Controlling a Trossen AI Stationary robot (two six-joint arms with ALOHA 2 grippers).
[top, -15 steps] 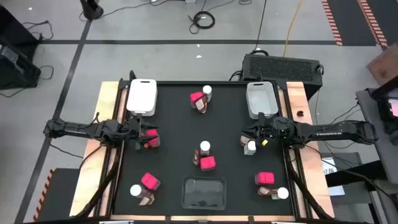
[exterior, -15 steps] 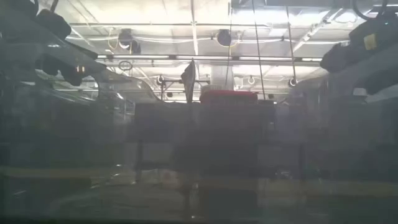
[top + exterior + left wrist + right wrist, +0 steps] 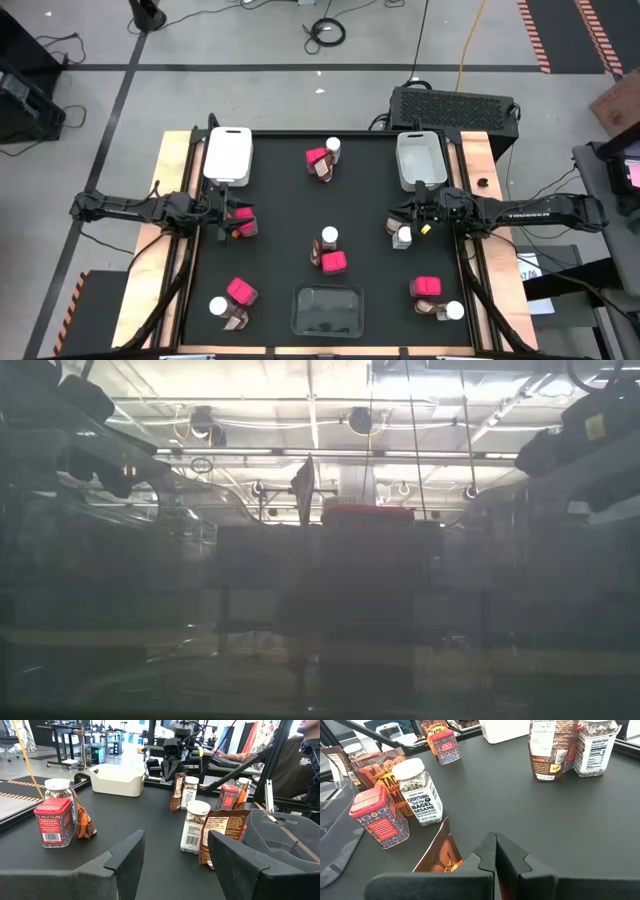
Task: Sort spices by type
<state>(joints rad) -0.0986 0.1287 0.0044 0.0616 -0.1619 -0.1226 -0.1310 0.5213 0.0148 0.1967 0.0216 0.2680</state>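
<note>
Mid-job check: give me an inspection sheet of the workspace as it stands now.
Surface: black table mat, wooden borders at the sides.
Job's things: pink square-topped spice tins, white-lidded clear jars and brown packets stand in mixed clusters, unsorted.
Clutter: white rectangular tray, grey-white tray and clear tray, nothing visible inside.
Grippers: left gripper open, beside a left-side cluster; right gripper shut, beside a white-lidded jar.
Cables: black coil on the floor.
Surroundings: black box behind the table; person seated beyond it.
</note>
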